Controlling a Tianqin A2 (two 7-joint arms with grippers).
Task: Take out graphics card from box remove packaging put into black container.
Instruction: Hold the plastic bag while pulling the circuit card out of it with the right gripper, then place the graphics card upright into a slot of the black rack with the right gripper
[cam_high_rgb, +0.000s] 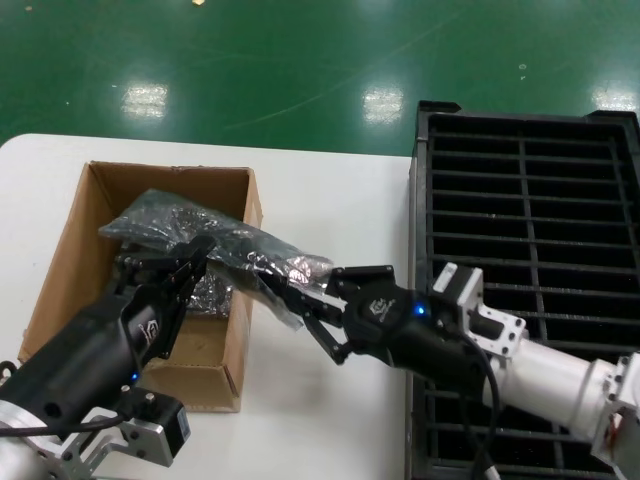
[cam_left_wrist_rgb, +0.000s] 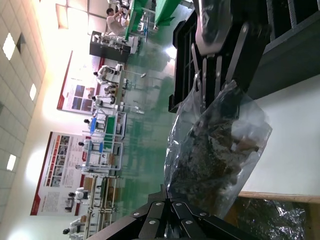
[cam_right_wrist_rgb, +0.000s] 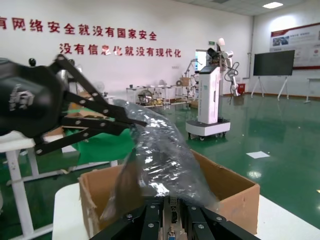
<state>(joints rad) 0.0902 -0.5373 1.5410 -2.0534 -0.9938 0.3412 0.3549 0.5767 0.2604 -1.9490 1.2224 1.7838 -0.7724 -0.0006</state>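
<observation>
Both grippers hold the packaging (cam_high_rgb: 215, 245) in the air above the right wall of the box (cam_high_rgb: 70, 270), which sits open on the white counter (cam_high_rgb: 330, 200). The left gripper (cam_high_rgb: 196, 252) reaches from the near left, its jaws pressed onto the bag's left part over the box. The right gripper (cam_high_rgb: 290, 295) comes from the right, its jaws reaching into the bag's other end just past the box wall. The crinkled, glinting plastic hides the graphics card; only a dark mass shows through it in the left wrist view, so the card's position inside cannot be made out. More shiny plastic lies inside the box beneath. The black container (cam_high_rgb: 530, 160) stands just right of the box, its near edge covered by the right arm.
</observation>
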